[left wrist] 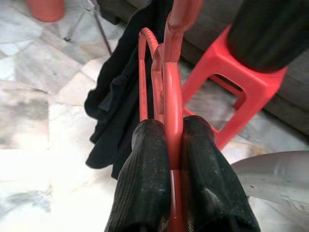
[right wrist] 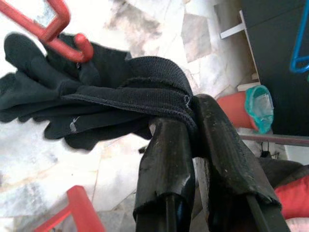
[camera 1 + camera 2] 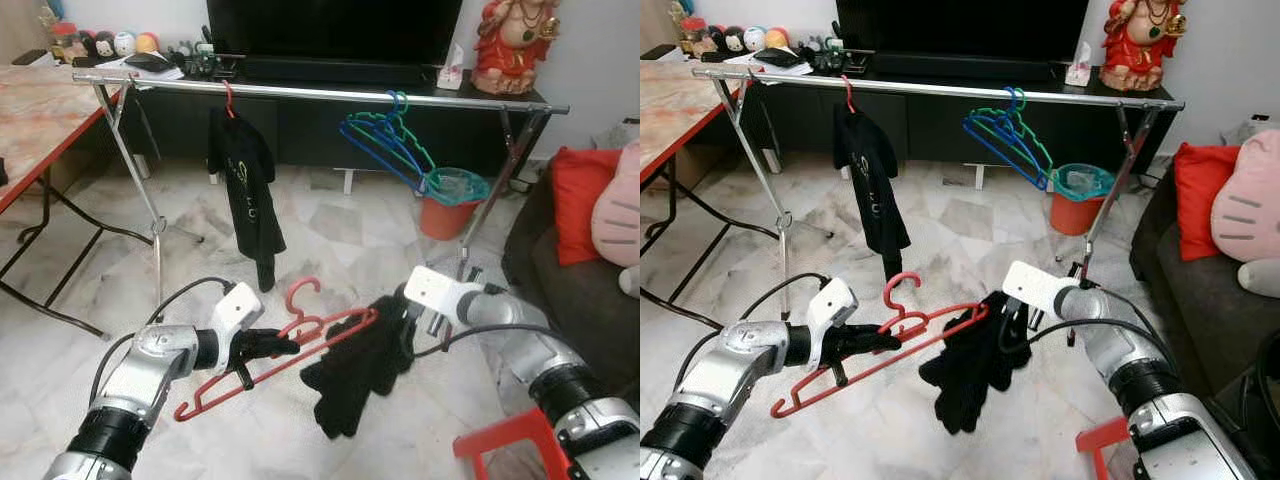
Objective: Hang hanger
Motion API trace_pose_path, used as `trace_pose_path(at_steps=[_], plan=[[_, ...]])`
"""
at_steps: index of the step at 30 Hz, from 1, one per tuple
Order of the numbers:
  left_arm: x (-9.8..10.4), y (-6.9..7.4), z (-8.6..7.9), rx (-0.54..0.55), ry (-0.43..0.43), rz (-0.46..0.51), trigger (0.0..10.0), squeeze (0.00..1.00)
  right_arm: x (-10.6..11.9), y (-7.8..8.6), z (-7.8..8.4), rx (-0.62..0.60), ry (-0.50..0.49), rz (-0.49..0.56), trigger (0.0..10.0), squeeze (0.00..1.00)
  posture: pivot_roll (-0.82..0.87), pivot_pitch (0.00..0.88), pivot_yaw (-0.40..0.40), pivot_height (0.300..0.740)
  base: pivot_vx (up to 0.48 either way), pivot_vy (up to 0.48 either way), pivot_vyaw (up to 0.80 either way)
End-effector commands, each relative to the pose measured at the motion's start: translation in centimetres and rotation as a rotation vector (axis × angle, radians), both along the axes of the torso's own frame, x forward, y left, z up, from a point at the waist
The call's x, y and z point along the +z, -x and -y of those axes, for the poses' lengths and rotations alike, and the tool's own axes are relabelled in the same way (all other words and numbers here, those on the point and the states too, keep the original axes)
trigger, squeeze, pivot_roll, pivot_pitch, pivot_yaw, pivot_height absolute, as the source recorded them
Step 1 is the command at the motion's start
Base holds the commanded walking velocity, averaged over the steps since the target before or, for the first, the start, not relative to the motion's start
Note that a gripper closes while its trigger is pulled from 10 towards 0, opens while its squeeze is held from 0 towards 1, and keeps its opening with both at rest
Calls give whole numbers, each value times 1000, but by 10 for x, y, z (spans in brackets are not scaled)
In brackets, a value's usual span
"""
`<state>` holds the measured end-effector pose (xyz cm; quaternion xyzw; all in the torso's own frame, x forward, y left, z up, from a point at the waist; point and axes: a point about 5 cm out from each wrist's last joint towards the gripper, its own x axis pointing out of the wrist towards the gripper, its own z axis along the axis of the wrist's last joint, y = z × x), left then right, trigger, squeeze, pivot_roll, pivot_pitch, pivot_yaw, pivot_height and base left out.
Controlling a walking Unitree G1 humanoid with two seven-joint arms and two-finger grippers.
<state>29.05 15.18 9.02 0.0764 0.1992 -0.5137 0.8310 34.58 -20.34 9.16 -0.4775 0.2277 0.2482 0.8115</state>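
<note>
I hold a red plastic hanger (image 3: pixel 280 355) low over the floor. My left gripper (image 3: pixel 268 345) is shut on its bar near the hook, the two pads (image 1: pixel 145 179) pinching the red strip. One arm of the hanger reaches in front of a black garment (image 3: pixel 362 372) that droops from my right gripper. My right gripper (image 3: pixel 408 318) is shut on the garment's edge, the cloth (image 2: pixel 130 87) folded over its fingers (image 2: pixel 166 164). Beyond stands a silver clothes rail (image 3: pixel 330 93) with a black shirt (image 3: pixel 245 195) on a red hanger and a bunch of blue and green hangers (image 3: pixel 385 140).
An orange bucket (image 3: pixel 447 205) stands under the rail's right leg. A red stool (image 3: pixel 505 440) is by my right arm, a dark sofa with a red cushion (image 3: pixel 578 200) at the right. A marble-topped folding table (image 3: pixel 40 120) stands left, a TV cabinet (image 3: pixel 330 70) behind the rail.
</note>
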Motion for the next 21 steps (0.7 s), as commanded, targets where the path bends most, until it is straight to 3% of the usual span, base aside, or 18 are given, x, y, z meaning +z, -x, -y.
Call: trace_pose_path(at_steps=[1, 5, 21], plan=[[6, 0, 5, -20, 30, 14, 10000, 0, 1, -1, 0, 11, 2, 1, 10000, 0, -12, 0, -40, 740, 0, 0, 0], [11, -1, 10, -32, 66, 16, 10000, 0, 0, 0, -3, 31, -1, -12, 10000, 0, -15, 0, -41, 740, 0, 0, 0], [4, -3, 31, -70, 53, 21, 10000, 0, 7, 4, -28, 149, -71, -43, 10000, 0, -28, 0, -41, 740, 0, 0, 0]])
